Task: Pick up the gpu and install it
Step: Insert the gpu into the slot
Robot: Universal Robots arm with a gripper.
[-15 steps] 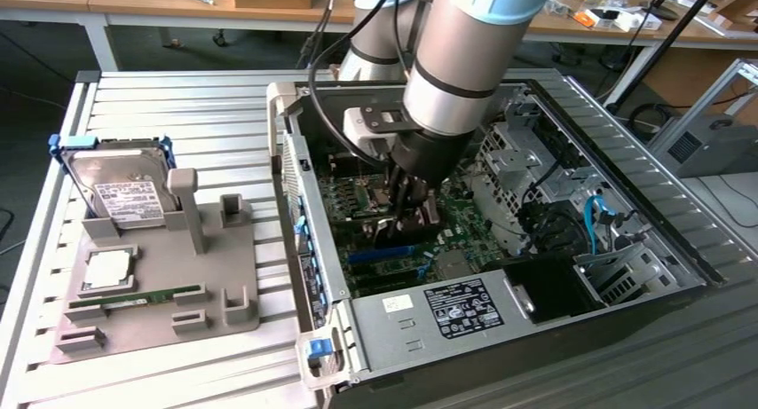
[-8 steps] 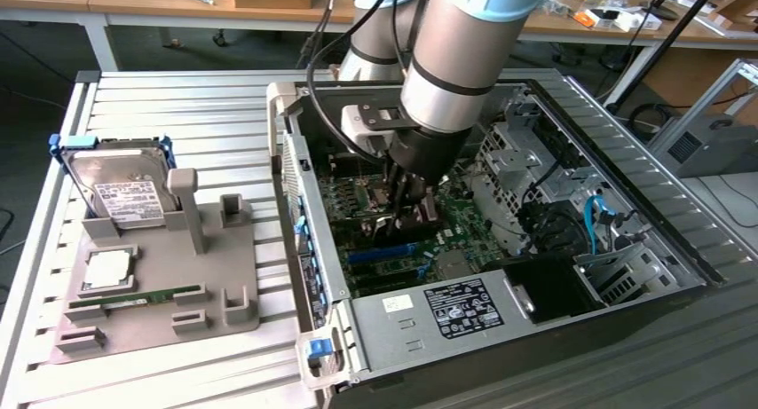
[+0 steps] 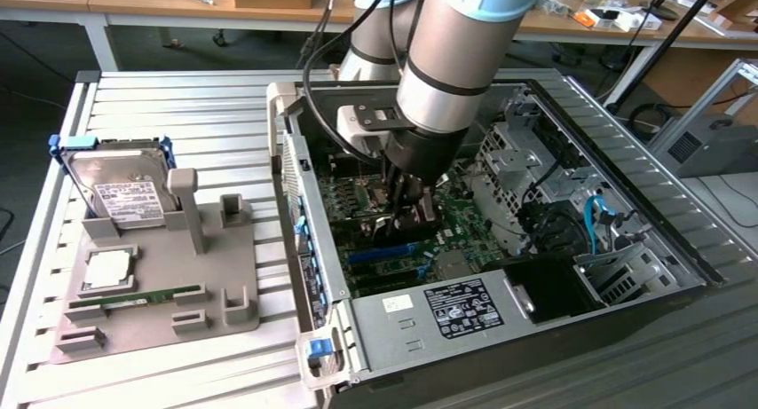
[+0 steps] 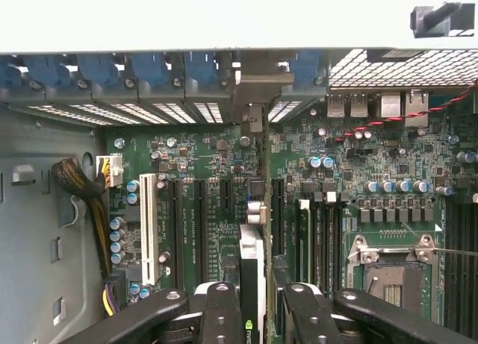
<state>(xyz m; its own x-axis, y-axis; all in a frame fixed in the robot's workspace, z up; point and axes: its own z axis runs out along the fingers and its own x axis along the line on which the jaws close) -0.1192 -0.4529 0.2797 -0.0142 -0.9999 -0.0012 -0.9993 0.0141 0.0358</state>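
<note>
so the arm's black two-finger gripper (image 4: 255,303) is pinching the thin black gpu card (image 4: 252,262) edge-on at center frame, over the green motherboard (image 4: 209,172) inside the open grey computer case (image 3: 663,232)

Silver arm (image 3: 456,45), black gripper (image 3: 403,212)

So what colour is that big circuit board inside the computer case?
Green; the motherboard shows best in the wrist view.
</note>
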